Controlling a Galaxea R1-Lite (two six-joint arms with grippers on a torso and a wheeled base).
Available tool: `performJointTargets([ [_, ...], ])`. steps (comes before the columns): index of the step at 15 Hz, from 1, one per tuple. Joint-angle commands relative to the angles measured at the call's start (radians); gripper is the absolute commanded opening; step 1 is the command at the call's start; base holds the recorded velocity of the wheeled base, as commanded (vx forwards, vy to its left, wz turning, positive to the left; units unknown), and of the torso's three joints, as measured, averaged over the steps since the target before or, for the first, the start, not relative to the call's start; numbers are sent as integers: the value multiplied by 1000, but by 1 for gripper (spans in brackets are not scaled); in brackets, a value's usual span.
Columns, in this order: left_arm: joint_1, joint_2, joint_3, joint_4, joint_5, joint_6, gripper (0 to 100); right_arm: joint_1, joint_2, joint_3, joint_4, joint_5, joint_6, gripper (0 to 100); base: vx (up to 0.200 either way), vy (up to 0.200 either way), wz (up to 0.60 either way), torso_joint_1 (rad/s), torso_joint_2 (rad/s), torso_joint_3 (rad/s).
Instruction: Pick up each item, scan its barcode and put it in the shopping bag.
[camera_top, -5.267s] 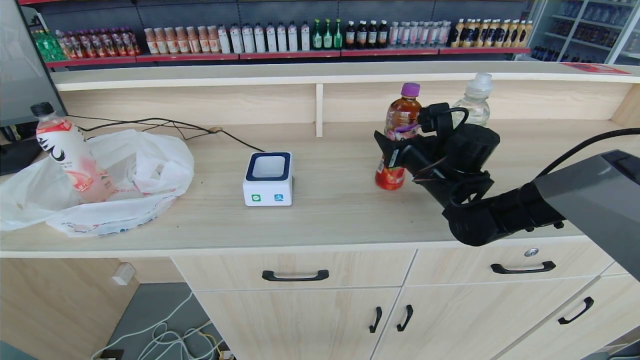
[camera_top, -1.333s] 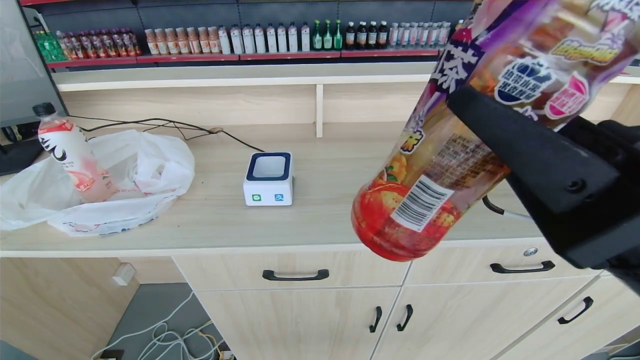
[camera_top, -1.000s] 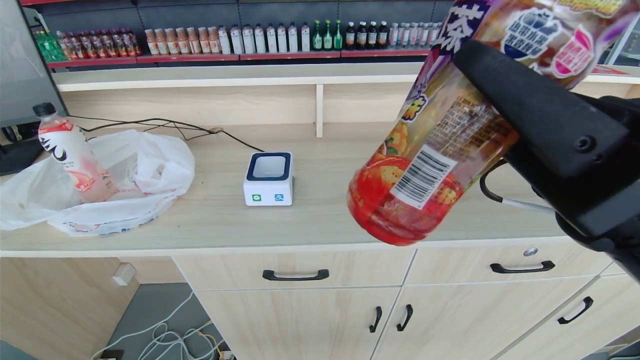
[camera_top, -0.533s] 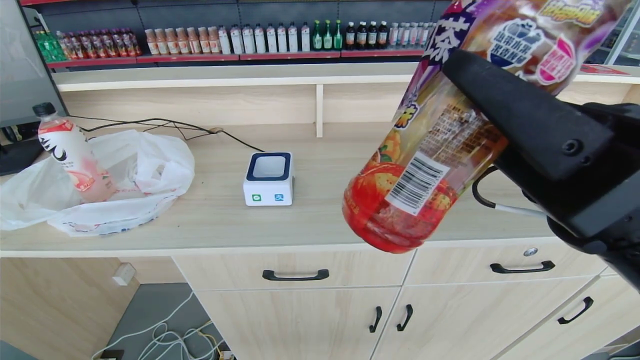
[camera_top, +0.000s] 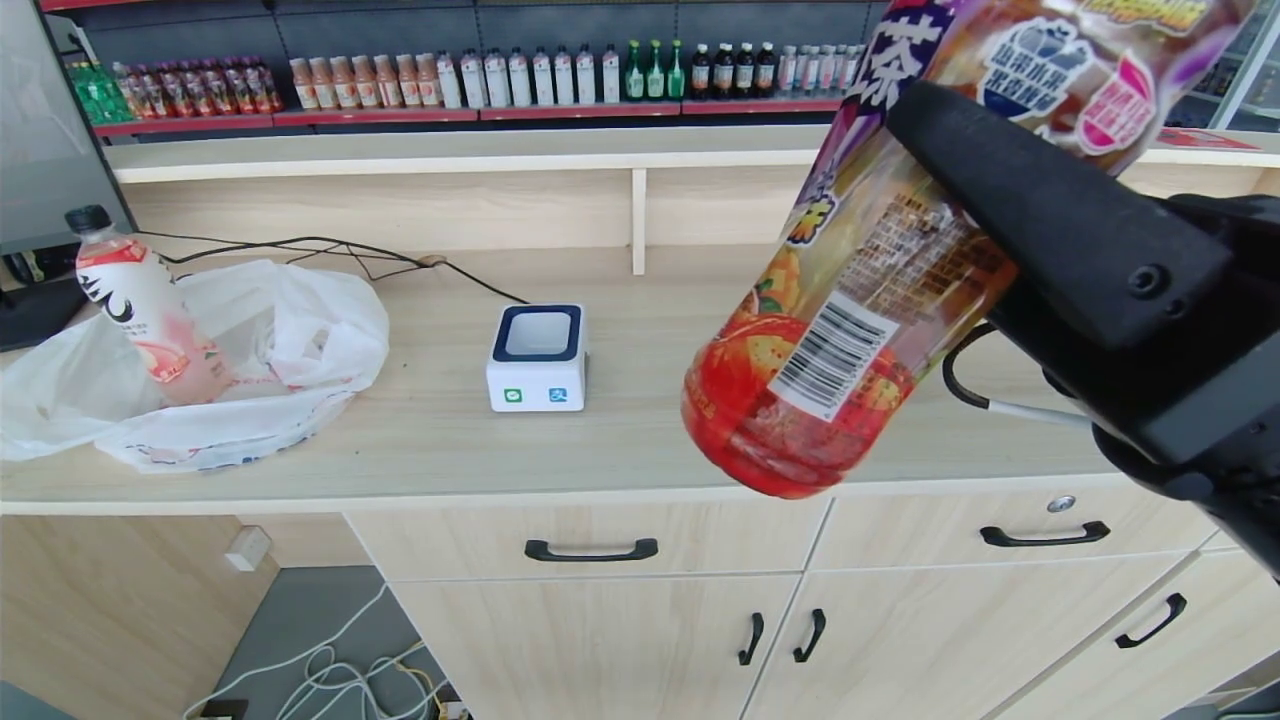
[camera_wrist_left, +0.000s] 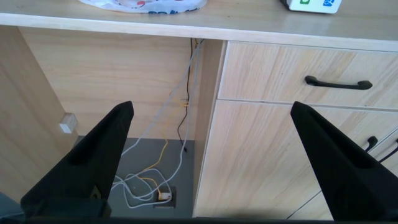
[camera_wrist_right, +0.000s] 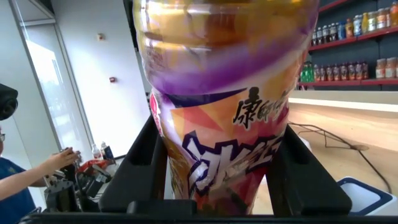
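Wood-grain counter (camera_top: 640, 440) bears a crumpled white plastic bag (camera_top: 300, 330) at 9 o'clock. Right gripper (camera_wrist_right: 217, 155) clamps the bottle (camera_top: 800, 400) mid-body, aloft at 3 o'clock. Long axis is tilted: base toward 7 o'clock, top toward 1 o'clock, barcode (camera_top: 828, 357) facing the camera. Clear plastic, glossy label (camera_top: 900, 250). Left gripper (camera_wrist_left: 211, 106) is spread wide. Boxy white scanner (camera_top: 537, 358) sits at centre.

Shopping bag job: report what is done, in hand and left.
Done: the pink bottle sits tilted in the shopping bag. In hand: the right pincer grips the tea bottle, raised off to one side of the scanner, barcode facing the head camera. Left, apparently: scanning and bagging it.
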Motion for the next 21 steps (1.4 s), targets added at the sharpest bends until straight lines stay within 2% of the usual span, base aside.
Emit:
performJointTargets([
  [1, 0, 0, 0, 0, 0, 0, 100, 7, 1, 2, -1, 1, 2, 0, 0, 0, 0, 0, 0, 0],
  [12, 0, 0, 0, 0, 0, 0, 100, 27, -10, 14, -6, 2, -4, 0, 0, 0, 0, 0, 0, 0],
  [15, 0, 0, 0, 0, 0, 0, 100, 24, 3, 14, 0, -3, -45, 0, 0, 0, 0, 0, 0, 0],
  [16, 0, 0, 0, 0, 0, -1, 100, 18, 9, 15, 16, -19, -65, 0, 0, 0, 0, 0, 0, 0],
  [19, 0, 0, 0, 0, 0, 0, 100, -10, -1, 15, 129, -188, -134, 0, 0, 0, 0, 0, 0, 0],
  [21, 0, 0, 0, 0, 0, 0, 100, -10, 15, 21, 134, -234, -256, 0, 0, 0, 0, 0, 0, 0],
])
